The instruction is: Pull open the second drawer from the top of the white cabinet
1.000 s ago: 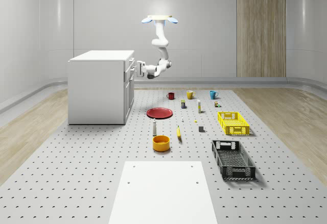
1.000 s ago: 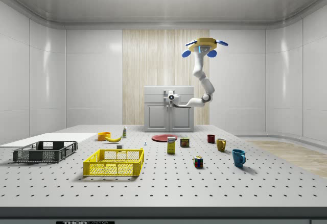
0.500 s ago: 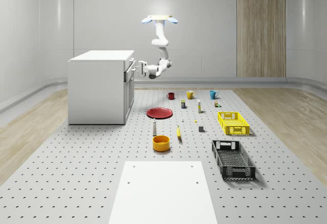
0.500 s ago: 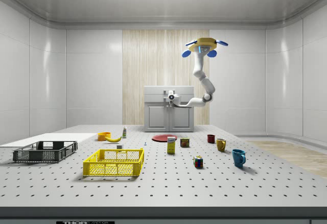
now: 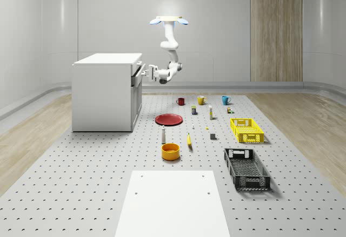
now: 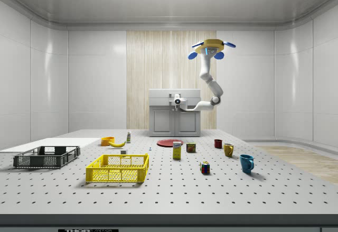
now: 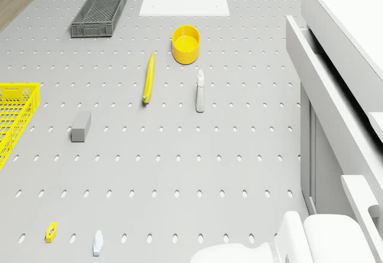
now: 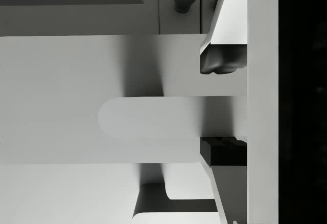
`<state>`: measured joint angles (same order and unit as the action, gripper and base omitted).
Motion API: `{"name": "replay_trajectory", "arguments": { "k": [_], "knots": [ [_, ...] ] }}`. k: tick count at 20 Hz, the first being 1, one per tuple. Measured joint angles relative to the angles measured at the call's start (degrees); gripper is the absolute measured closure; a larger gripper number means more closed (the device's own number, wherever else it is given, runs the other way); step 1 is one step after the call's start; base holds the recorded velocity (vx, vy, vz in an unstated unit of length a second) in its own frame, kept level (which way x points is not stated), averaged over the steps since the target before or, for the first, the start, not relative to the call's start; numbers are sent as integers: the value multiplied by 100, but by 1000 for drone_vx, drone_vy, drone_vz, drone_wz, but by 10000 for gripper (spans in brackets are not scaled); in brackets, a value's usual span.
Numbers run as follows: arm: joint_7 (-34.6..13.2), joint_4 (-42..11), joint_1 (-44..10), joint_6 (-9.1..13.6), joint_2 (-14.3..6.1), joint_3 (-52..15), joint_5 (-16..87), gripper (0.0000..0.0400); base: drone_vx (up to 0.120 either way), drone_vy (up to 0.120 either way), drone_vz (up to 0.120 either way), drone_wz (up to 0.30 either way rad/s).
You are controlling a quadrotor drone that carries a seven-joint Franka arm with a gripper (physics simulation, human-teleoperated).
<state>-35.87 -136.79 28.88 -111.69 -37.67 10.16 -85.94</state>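
Access notes, my side. White cabinet (image 5: 104, 91): I see its front face crowded by a drawer (image 5: 138, 71) standing out from it, with the gripper (image 5: 147, 72) right at the drawer front. Air beneath the arm: open down to the floor. Nearest floor obstacles: red plate (image 5: 168, 119), white bottle (image 5: 163, 134), orange bowl (image 5: 170, 151), banana (image 5: 189, 140), all well apart from the cabinet. Drone (image 5: 169, 20) hovers high beside the cabinet.

Perforated grey table (image 5: 81, 183), white cabinet (image 5: 102, 94), red plate (image 5: 169, 119), crates
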Motion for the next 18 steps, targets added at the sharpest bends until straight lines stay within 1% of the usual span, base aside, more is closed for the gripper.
{"name": "replay_trajectory", "arguments": {
  "k": [1,2,4,6,9,10,15,16,17,18],
  "knots": [
    [21,-19,-6,31,-12,36,9,245,0,0,0,0],
    [357,-83,-1,71,22,89,-52,258,0,0,0,0],
    [318,-93,-16,113,-5,127,-43,274,0,0,0,0],
    [274,-97,-26,139,-26,153,-29,282,0,0,0,0],
    [173,-104,-37,172,-50,189,9,278,0,0,0,0],
    [35,-103,-43,191,-72,213,54,270,0,0,0,0],
    [56,-147,-94,361,-167,407,234,272,0,0,0,0],
    [-140,-130,-103,383,-203,431,302,245,0,0,0,0],
    [40,-130,-102,392,-229,472,408,232,0,0,0,0],
    [122,-148,-93,411,-226,512,403,247,0,0,0,0]
  ]
}}
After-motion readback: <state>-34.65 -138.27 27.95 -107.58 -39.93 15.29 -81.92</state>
